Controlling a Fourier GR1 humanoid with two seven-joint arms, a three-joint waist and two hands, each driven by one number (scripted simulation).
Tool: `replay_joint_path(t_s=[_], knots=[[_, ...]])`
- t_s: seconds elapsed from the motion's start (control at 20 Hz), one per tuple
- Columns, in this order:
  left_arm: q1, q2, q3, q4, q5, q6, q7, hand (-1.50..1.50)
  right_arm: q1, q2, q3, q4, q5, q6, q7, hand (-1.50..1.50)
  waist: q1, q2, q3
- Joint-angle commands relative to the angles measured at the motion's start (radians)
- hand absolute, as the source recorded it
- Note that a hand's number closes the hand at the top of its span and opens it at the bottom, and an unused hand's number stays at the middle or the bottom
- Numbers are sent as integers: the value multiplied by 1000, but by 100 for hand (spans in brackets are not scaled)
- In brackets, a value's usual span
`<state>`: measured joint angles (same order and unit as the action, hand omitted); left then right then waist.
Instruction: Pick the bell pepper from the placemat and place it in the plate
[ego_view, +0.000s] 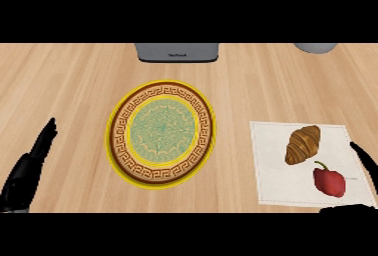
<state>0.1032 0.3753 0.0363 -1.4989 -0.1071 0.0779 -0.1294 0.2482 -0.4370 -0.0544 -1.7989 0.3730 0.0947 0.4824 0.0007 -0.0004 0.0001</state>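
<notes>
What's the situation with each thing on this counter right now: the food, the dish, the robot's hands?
Bell pepper: on the placemat, not held.
Croissant: on the placemat, beside the pepper.
Plate: nothing on it.
Left hand: open, holding nothing.
Right hand: near the pepper, grip unclear.

The grey appliance (179, 52) at the counter's far edge bears small lettering that reads "Tefal".

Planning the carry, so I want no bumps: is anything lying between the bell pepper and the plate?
Nothing visible does. The bell pepper lies on the placemat, and only bare mat and counter separate it from the plate to its left. The croissant sits behind the pepper, off that path.
</notes>
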Motion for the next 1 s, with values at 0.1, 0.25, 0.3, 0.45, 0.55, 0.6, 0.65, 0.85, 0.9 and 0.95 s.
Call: replay_joint_path(t_s=[0.1,0.25,0.3,0.45,0.55,0.6,0.65,0.85,0.9,0.95], knots=[[-87,-25,31,48,-29,-27,36,0,-58,34,-66,125,21,27,-71,-150,-2,0,0],[-53,-58,26,-20,-52,-23,49,0,-54,77,-30,57,70,45,-28,-150,-1,0,0],[52,-75,13,-95,-58,-4,28,0,-24,43,-83,131,31,56,-129,-150,1,-1,0],[12,-50,58,-4,-36,-50,-13,0,-55,119,-46,177,72,-22,-203,150,0,0,0],[-53,-73,49,25,-79,-32,15,0,-83,115,-64,213,86,-15,-238,150,-2,0,0],[-63,-49,86,59,-40,-87,-6,0,-59,122,-57,192,109,-12,-233,150,-2,0,0],[9,-87,43,-59,-93,-43,43,0,-57,121,-82,210,94,-7,-260,150,-1,0,0],[-5,-89,52,-1,-73,-60,-2,0,-215,50,-39,297,139,43,-300,150,16,2,0],[-52,-75,38,5,-90,-63,1,0,-298,21,44,294,202,87,-272,150,57,12,0],[-75,-77,31,9,-78,-79,-5,0,-332,-48,61,306,209,149,-334,150,81,19,0]])
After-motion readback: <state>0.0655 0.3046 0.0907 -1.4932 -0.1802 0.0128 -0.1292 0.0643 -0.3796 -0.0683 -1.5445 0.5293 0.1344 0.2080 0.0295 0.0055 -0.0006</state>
